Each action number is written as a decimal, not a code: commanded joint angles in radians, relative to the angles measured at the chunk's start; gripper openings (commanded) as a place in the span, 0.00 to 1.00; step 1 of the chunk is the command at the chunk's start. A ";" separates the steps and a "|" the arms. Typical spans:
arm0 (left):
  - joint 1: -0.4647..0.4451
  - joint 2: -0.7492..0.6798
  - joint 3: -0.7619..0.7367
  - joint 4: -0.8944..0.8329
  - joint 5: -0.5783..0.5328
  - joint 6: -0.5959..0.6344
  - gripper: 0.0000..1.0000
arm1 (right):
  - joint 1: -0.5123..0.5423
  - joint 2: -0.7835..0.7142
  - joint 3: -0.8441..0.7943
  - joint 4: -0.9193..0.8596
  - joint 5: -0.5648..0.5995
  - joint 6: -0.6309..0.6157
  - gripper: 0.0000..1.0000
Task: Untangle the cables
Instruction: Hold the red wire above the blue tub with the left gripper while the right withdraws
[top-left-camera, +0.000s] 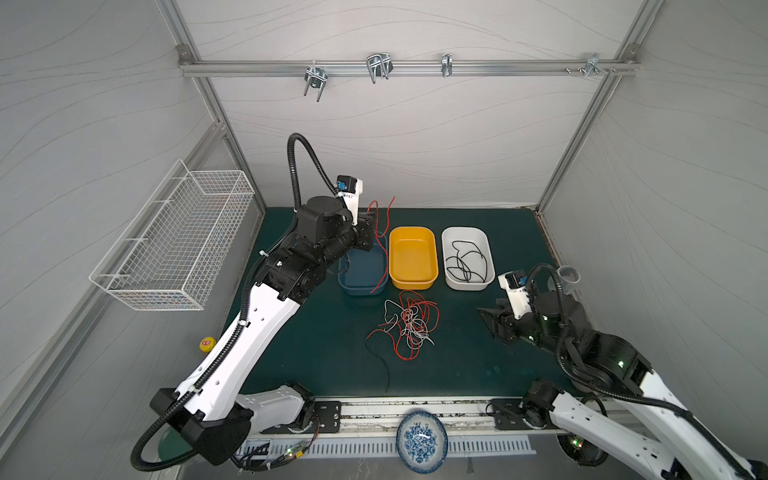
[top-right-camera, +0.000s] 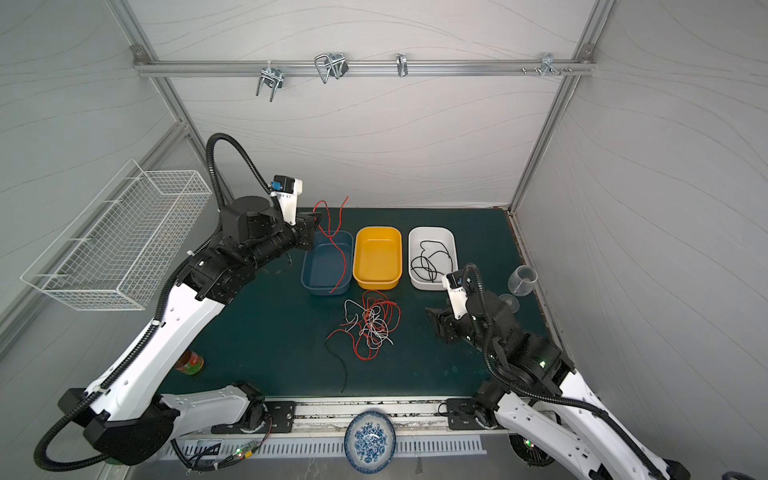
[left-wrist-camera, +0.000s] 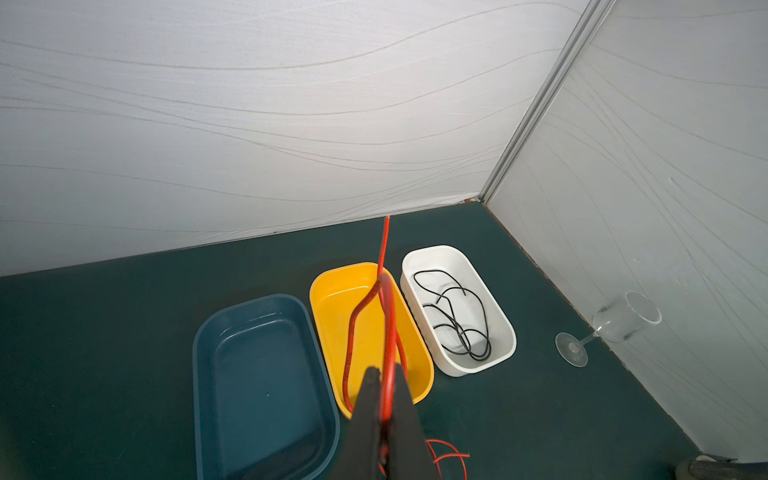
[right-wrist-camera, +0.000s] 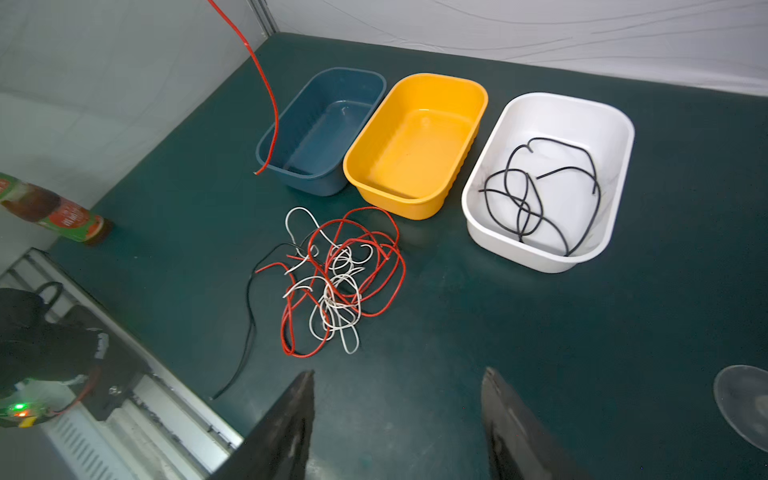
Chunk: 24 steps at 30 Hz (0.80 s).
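Observation:
A tangle of red, white and black cables (top-left-camera: 409, 328) (top-right-camera: 370, 328) (right-wrist-camera: 340, 278) lies on the green mat in front of three tubs. My left gripper (top-left-camera: 372, 218) (top-right-camera: 316, 218) (left-wrist-camera: 386, 374) is raised above the blue tub (top-left-camera: 353, 286) (right-wrist-camera: 324, 124) and shut on a single red cable (top-left-camera: 385, 249) (top-right-camera: 338, 253) (left-wrist-camera: 388, 332) (right-wrist-camera: 266, 83). That cable hangs down across the tub, free of the tangle. A black cable (top-left-camera: 467, 259) (right-wrist-camera: 540, 195) is coiled in the white tub (top-left-camera: 490, 266). My right gripper (top-left-camera: 487, 322) (top-right-camera: 434, 324) (right-wrist-camera: 399, 372) hovers open and empty to the right of the tangle.
An empty yellow tub (top-left-camera: 411, 257) (left-wrist-camera: 332, 316) sits between the blue and white ones. A wine glass (top-right-camera: 521, 282) (left-wrist-camera: 623, 320) lies on its side by the right wall. A bottle (top-right-camera: 189, 361) (right-wrist-camera: 50, 212) lies at the mat's left edge. A patterned plate (top-left-camera: 422, 440) rests at the front.

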<state>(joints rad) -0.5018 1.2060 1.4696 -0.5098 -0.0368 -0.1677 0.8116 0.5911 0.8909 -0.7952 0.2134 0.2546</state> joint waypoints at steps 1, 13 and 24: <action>0.009 -0.028 0.000 0.071 -0.024 0.023 0.00 | 0.005 -0.030 -0.009 -0.036 0.052 -0.038 0.67; 0.012 -0.026 0.008 0.072 0.022 -0.010 0.00 | 0.005 -0.068 -0.049 0.000 0.048 -0.034 0.71; 0.016 -0.010 0.004 0.090 -0.008 0.024 0.00 | 0.005 -0.073 -0.056 0.012 0.040 -0.035 0.71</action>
<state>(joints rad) -0.4938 1.1942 1.4597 -0.4946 -0.0196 -0.1738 0.8116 0.5278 0.8440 -0.7944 0.2497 0.2359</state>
